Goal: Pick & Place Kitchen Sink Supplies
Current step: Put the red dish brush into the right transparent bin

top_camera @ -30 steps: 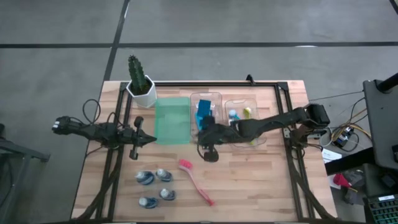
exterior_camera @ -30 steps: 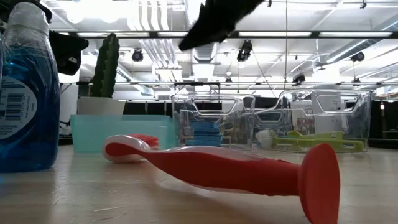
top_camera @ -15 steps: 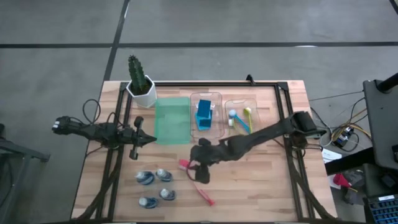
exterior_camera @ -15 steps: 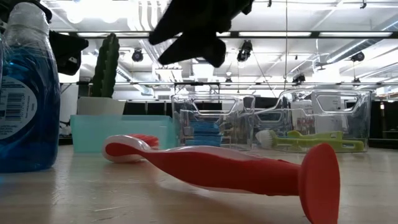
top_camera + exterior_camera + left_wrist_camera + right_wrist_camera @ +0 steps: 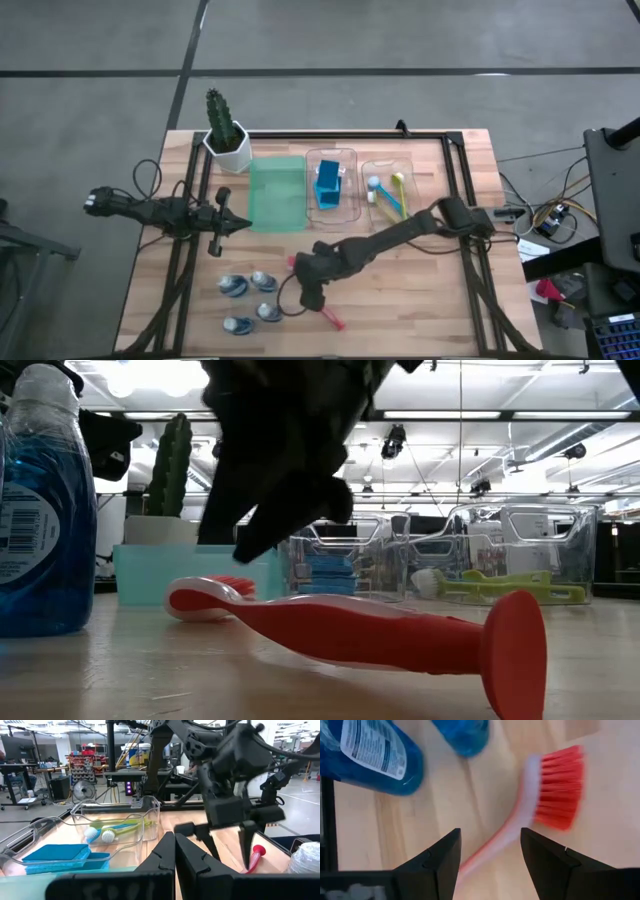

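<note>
Blue bottles (image 5: pixel 250 301): four; pink brush (image 5: pixel 330 318): one.

1. The high view looked straight down on the whole table (image 5: pixel 420 300).
2. The low view sat at tabletop level, close behind the pink brush (image 5: pixel 380 632).
3. The right wrist view looked down closely on that brush (image 5: pixel 555 790).
4. The left wrist view faced across the table toward the clear trays (image 5: pixel 115 820).
</note>
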Controlling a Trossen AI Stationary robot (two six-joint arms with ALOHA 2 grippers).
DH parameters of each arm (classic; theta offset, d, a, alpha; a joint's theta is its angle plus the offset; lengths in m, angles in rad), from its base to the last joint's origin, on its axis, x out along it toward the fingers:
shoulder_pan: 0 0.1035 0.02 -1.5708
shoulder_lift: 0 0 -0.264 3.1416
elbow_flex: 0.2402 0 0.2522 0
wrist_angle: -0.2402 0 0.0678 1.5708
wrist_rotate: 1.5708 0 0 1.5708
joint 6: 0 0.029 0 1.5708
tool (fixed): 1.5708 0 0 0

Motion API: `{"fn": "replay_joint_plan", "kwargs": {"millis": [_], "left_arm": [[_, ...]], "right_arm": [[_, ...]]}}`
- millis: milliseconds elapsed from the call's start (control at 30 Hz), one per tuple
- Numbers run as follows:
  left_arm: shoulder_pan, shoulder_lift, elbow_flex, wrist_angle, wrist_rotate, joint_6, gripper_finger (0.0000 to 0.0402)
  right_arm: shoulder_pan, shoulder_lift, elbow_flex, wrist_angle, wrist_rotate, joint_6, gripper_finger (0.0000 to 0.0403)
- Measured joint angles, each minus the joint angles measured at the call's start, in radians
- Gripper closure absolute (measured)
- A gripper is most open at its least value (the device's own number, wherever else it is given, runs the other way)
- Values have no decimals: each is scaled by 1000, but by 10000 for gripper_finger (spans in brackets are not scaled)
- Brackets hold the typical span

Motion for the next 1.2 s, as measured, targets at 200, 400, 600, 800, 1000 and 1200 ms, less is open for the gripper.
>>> {"fn": "replay_joint_plan", "kwargs": {"millis": [200,400,600,800,1000,1200], "left_arm": [[0,0,0,0,0,0,399],[0,1,0,0,0,0,399],[0,1,0,0,0,0,399],[0,1,0,0,0,0,399],[0,1,0,0,0,0,399],[0,1,0,0,0,0,399]], "right_arm": [[-2,81,53,-68,3,45,202],[-1,108,63,-76,3,86,202],[1,104,59,-87,19,88,225],[1,100,64,-133,20,90,307],[1,83,61,-179,18,68,363],[1,12,58,-260,56,62,363]]}}
